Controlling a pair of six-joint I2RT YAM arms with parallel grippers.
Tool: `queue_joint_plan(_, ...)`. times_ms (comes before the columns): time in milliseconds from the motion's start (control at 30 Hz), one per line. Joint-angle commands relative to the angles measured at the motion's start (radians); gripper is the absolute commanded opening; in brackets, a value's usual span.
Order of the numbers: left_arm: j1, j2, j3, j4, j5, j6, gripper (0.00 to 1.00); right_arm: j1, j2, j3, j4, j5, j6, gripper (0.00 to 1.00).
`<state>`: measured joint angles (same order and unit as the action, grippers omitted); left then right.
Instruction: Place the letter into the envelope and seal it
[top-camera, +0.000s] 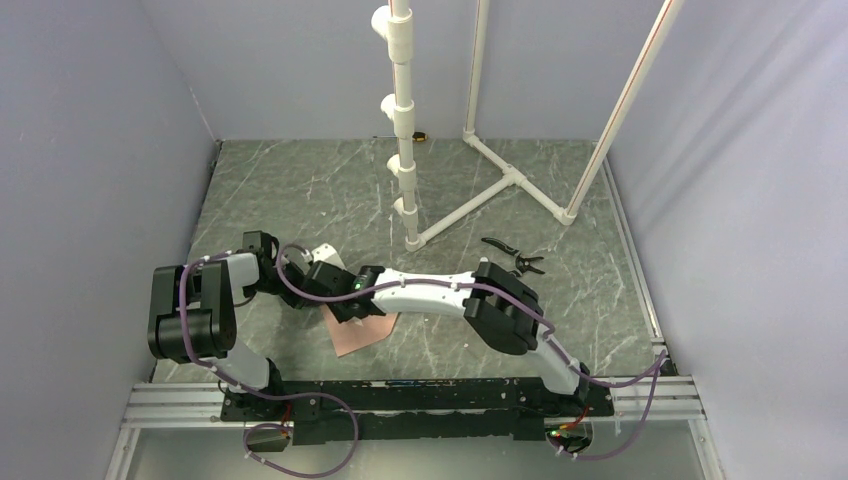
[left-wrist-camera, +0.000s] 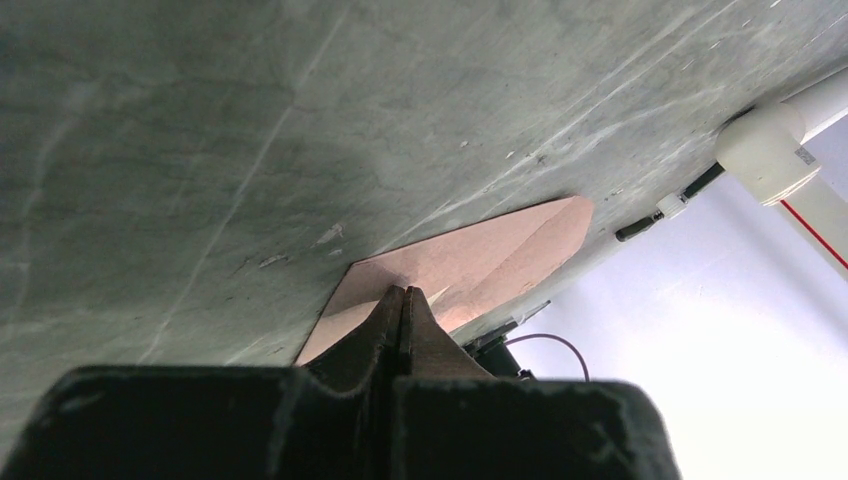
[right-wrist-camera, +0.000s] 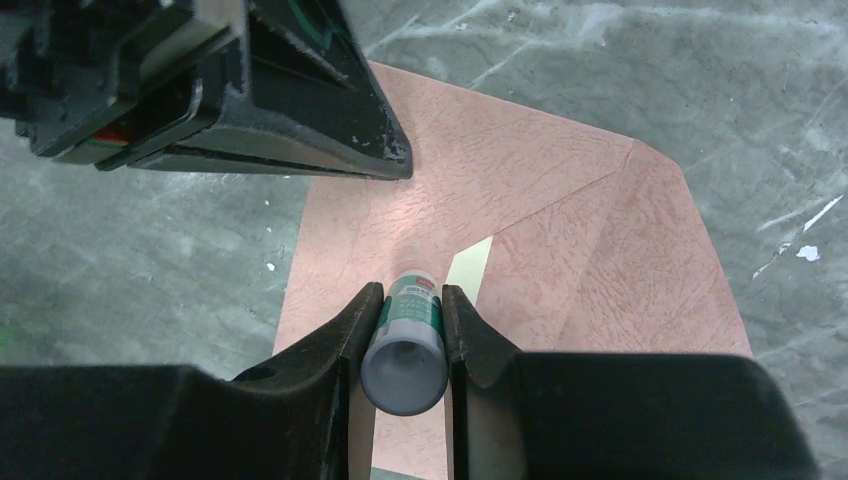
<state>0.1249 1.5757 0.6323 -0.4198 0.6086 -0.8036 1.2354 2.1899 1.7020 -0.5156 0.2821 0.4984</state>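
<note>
The pinkish-brown envelope (top-camera: 366, 332) lies flat on the dark marble table, partly hidden under both grippers. In the right wrist view the envelope (right-wrist-camera: 500, 170) shows its diagonal flap folds. A thin light tan sliver of the letter (right-wrist-camera: 470, 266) shows in a gap at the folds. My right gripper (right-wrist-camera: 405, 300) is shut on a green-and-white glue stick (right-wrist-camera: 405, 350), nose down just above the envelope. My left gripper (left-wrist-camera: 403, 292) is shut, its tips resting on the envelope (left-wrist-camera: 480, 255). It also shows in the right wrist view (right-wrist-camera: 300, 110).
A white pipe post (top-camera: 403, 130) and a white pipe frame (top-camera: 510, 180) stand at the back. A black clip-like tool (top-camera: 512, 255) lies behind the right arm. A small white part shows on my right gripper. A metal rail (top-camera: 420, 392) runs along the near edge.
</note>
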Motion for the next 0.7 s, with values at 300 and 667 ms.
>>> queue_joint_plan(300, -0.006, 0.056, -0.033, 0.036, -0.122, 0.019, 0.02, 0.069, -0.079, -0.156, -0.056, -0.073, 0.065, 0.00)
queue_joint_plan(667, -0.005, 0.055, -0.026, 0.027, -0.117, 0.017, 0.03, -0.034, -0.004, -0.061, -0.004, -0.019, -0.016, 0.00)
